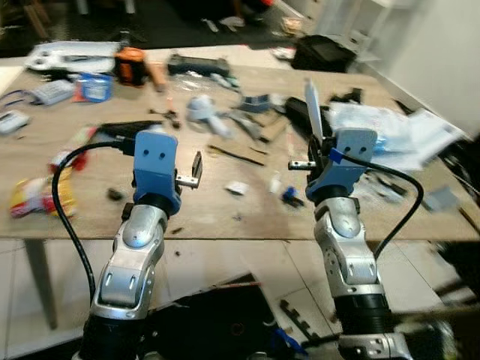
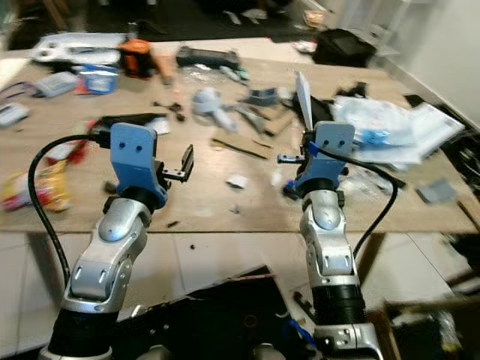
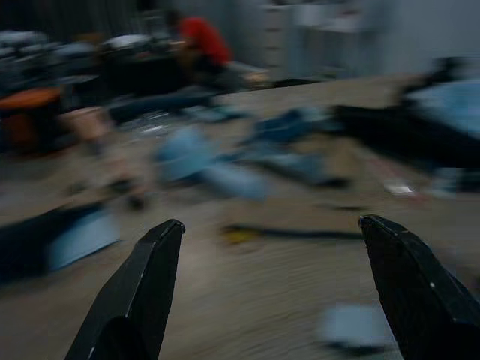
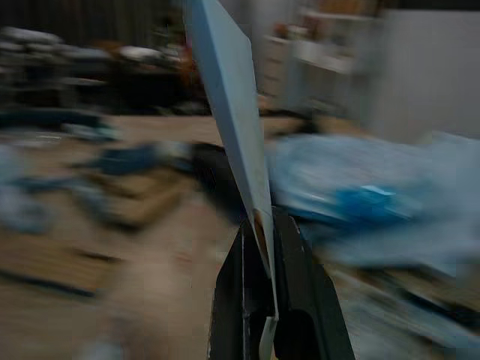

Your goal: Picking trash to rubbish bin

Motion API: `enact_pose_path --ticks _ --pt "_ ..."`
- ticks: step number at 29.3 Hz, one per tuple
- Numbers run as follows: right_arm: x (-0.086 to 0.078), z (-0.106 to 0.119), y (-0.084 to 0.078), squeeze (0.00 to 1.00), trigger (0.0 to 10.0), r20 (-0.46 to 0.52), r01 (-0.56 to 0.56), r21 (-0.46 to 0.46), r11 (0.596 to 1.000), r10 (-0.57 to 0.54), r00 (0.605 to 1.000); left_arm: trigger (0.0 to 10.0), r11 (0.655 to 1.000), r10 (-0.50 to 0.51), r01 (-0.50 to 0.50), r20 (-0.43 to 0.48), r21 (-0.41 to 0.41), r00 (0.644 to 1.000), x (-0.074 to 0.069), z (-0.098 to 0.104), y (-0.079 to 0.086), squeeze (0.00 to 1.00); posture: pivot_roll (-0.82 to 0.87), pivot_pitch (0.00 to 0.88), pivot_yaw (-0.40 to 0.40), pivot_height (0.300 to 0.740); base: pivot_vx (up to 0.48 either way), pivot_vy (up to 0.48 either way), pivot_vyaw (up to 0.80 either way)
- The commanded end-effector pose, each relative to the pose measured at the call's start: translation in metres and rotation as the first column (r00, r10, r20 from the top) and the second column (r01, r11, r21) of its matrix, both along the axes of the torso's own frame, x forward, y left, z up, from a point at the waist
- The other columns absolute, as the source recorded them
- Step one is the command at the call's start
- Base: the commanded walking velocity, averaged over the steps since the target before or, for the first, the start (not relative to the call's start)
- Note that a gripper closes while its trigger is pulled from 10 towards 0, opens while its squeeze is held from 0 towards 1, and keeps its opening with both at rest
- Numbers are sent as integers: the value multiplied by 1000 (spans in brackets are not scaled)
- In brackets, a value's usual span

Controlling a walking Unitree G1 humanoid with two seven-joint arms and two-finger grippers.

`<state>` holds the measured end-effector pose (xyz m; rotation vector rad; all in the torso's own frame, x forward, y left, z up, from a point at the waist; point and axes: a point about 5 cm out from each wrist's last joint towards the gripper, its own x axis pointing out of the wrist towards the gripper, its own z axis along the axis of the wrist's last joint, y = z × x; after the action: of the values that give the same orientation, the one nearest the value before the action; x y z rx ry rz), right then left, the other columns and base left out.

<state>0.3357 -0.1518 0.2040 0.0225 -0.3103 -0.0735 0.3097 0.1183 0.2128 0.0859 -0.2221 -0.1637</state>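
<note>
A cluttered workroom: a long wooden table (image 1: 225, 210) strewn with tools, cables, plastic bags (image 1: 397, 131) and scraps, an orange device (image 1: 129, 66) at its far edge, a tiled floor (image 1: 225, 262) beneath.

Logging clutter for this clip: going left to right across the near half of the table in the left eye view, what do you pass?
Yellow-and-red snack packet → left gripper → small white scrap → small blue piece → right gripper, pinching a pale flat sheet upright → crumpled clear plastic wrapper.
</note>
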Motion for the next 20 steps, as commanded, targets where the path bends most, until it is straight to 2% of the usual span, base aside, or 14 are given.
enact_pose_path --ticks 1,20 --pt "-4 3 -4 0 10000 13 20 11 1000 -21 1000 10000 1000 -24 24 -12 6 1000 2 -2 -5 0 123 110 -47 740 0 0 -800" --pt "-8 -3 -3 0 10000 -61 15 46 999 -12 998 10000 998 -56 56 1 -5 998 2 2 -12 0 124 93 -48 740 0 0 -800"
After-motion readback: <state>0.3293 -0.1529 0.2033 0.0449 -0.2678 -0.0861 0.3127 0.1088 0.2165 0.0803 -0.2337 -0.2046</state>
